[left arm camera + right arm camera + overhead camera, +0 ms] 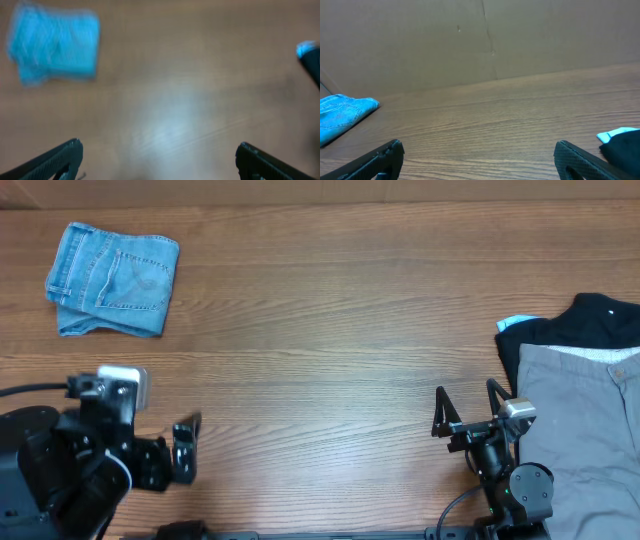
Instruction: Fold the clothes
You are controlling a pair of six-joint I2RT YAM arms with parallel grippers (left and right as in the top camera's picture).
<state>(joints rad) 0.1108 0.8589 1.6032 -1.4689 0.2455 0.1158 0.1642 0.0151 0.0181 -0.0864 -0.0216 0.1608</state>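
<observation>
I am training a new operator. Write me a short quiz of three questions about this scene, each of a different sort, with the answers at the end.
1. True or false: the jeans lie folded on the far left part of the table.
2. Which item lies nearest to the right arm's jaws? A the grey garment; B the black garment; C the jeans.
3. Fill the gap: the left arm's jaws and the right arm's jaws are both ____, with nothing between them.

Key: 1 true; 2 B; 3 open.
</observation>
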